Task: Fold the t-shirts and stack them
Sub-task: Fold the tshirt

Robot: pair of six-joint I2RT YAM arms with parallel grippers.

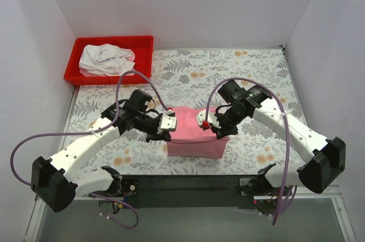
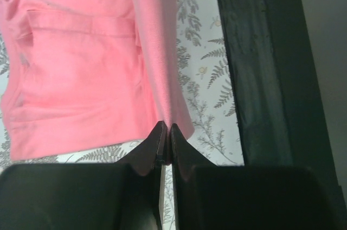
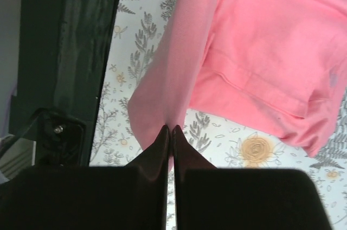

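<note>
Jaws, left and right, were clamped on lifted edges of the soft pink cloth t-shirt (image 1: 197, 139); pulling unevenly, I could skew the fold between them.

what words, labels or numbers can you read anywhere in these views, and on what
None: no word, number or logo is readable in any view.
The pink t-shirt, the white t-shirt and the red bin show no print; the floral table cover carries only flowers and ferns.
</note>
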